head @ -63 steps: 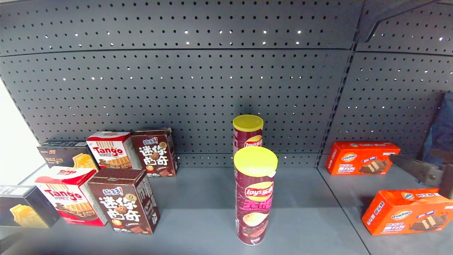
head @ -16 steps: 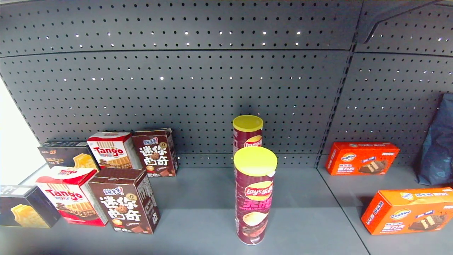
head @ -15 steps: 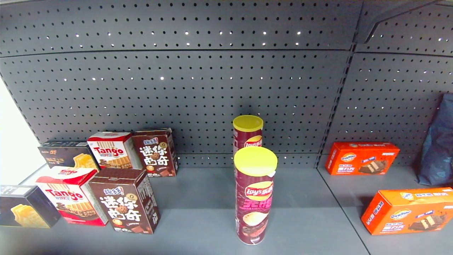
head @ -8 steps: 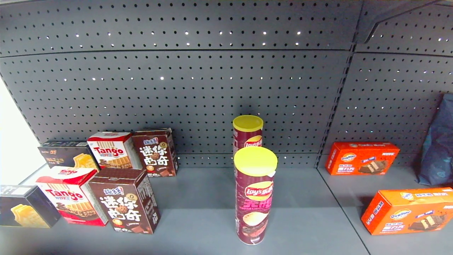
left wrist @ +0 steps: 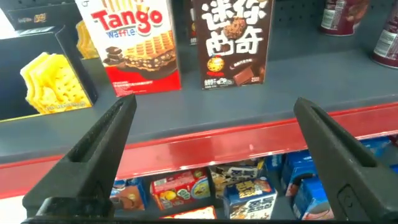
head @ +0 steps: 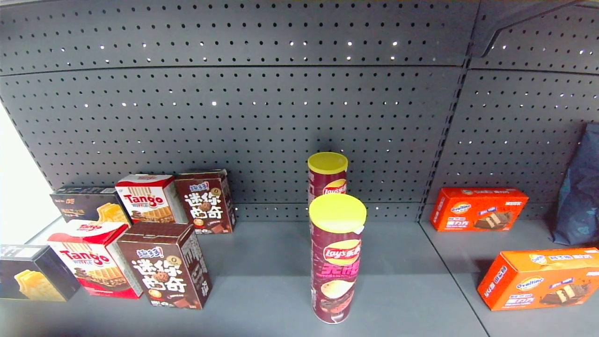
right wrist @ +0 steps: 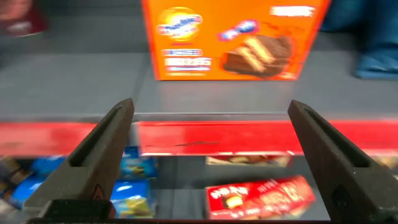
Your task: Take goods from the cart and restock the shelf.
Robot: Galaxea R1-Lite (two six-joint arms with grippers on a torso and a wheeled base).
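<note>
Left gripper point(left wrist: 214, 104) and right gripper point(right wrist: 211, 104) both hung spread wide, holding nothing, just outside the red lip point(left wrist: 249, 146) of the shelf point(head: 266, 276). Orange box point(right wrist: 230, 37) sat just behind that lip. I judged this placement done; next I needed the cart for another item.

Left gripper point(left wrist: 214, 102): two fingers point(left wrist: 93, 155) in dark grey to black, matte, with a fine grainy surface. Long wedges in shape, broad toward the base and narrowing to blunt, squared tips. Flat slanted inner faces, with sharper ridges along the upper edges. Small round recess point(left wrist: 346, 198) low on one finger, too dim to tell whether a screw sits in it.

Right gripper point(right wrist: 211, 104): same build, with dark matte fingers point(right wrist: 323, 155) of the same tapering wedge shape. Small raised triangle mark point(right wrist: 96, 189) near the base of one finger. Another round recess point(right wrist: 339, 196) near the base of the other.
</note>
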